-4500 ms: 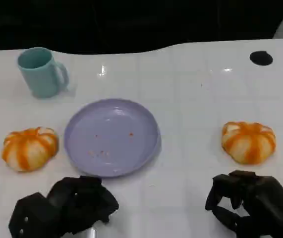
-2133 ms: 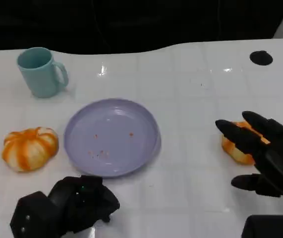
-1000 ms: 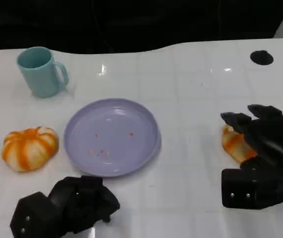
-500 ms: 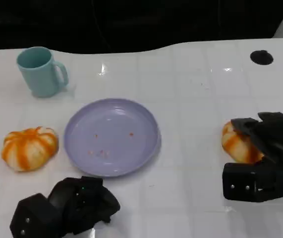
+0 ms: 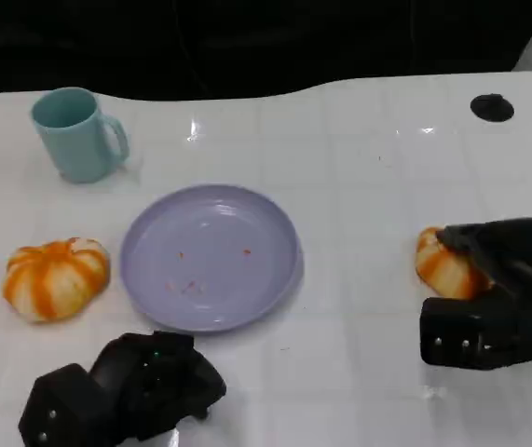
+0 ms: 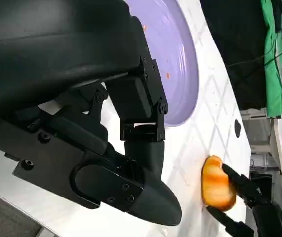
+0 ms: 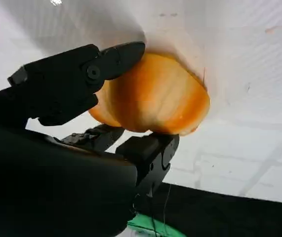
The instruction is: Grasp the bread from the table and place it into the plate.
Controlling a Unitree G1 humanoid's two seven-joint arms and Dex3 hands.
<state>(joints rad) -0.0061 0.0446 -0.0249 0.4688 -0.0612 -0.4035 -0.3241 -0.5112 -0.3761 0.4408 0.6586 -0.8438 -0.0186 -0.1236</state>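
Nearest the camera in the head view, the left hand [image 5: 126, 391] lies on the white bench [image 5: 359, 168] at the lower left, its fingers curled in on nothing, just short of the near rim of the plate [image 5: 211, 256]. The left wrist view shows the same curled fingers [image 6: 145, 148] with no object between them.

At the lower right, the right hand [image 5: 498, 293] is wrapped over an orange-and-white bread [image 5: 444, 268] that sits on the bench, well to the right of the plate. Only the left part of this bread shows past the black fingers in the head view. In the right wrist view, the bread [image 7: 155, 98] sits between an upper finger [image 7: 81, 79] pressed against one side and lower fingers [image 7: 148, 153] against its other side, and the hand is still closing on it; whether the bread is lifted clear of the bench or rests on it is hard to tell from these angles. The left wrist view shows this bread [image 6: 217, 182] in the distance with the right hand's fingertips [image 6: 242, 185] around it.

The lilac plate lies flat in the middle, with a few small orange crumbs on its surface. A second orange-and-white bread [image 5: 56, 277] rests on the bench just beside the plate's left edge, apart from both hands.

Farther back at the left stands an upright teal mug [image 5: 75, 133], handle to the right. At the far right is a small black round spot [image 5: 491, 107] on the bench.
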